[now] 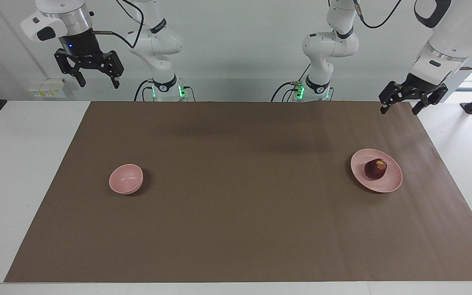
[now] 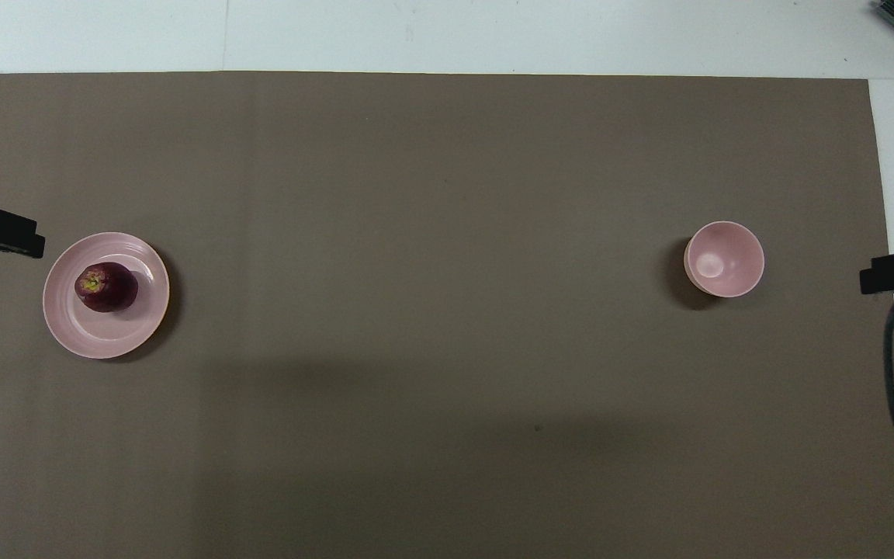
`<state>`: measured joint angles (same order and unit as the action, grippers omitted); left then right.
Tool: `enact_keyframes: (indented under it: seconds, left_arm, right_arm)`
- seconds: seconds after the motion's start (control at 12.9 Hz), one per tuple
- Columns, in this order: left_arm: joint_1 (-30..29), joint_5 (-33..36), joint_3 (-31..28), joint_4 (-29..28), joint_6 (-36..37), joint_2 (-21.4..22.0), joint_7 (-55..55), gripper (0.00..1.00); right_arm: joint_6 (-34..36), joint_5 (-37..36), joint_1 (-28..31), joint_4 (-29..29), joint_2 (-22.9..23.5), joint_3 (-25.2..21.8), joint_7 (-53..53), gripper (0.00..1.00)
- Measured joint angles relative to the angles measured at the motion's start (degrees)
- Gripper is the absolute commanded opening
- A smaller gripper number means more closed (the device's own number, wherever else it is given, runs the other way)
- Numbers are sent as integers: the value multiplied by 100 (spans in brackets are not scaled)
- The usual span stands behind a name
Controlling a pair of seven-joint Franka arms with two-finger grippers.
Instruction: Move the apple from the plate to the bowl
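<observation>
Apple (image 1: pixel 375 169), dark red with a yellowish patch at the stem dimple, sits on the pale pink plate (image 1: pixel 392 183), slightly off the plate's middle; in the facing view this pair lies at the right of the frame, a little below mid-height, and in the overhead view at the left edge around mid-height. Plate and apple are toward the left arm's end of the counter (image 1: pixel 14 164). The small deep pink bowl (image 1: pixel 125 178) stands upright, with nothing in it, at the left of the facing frame and the right of the overhead frame, well apart from the plate, toward the right arm's end. Both dishes rest on a brown sheet (image 1: pixel 236 213) that covers most of the white counter.

The left tool (image 1: pixel 401 103) hangs in the upper right of the facing frame, over the sheet's corner next to the robots, fingers spread and holding nothing, well clear of the apple. The right tool (image 1: pixel 95 80) hangs high in the upper left of the facing frame, released and carrying nothing; this arm waits.

No readable brand, label or writing shows on the apple, the dishes or the sheet.
</observation>
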<state>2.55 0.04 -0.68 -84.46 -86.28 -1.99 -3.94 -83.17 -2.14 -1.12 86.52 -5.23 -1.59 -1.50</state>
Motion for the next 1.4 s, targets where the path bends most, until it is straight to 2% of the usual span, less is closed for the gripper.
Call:
enact_keyframes:
  seconds: [1.4]
  left_arm:
    - [-7,-54,-10,0,4,10,-171,100]
  right_arm:
    - [0,0,55,0,0,-47,-18,100]
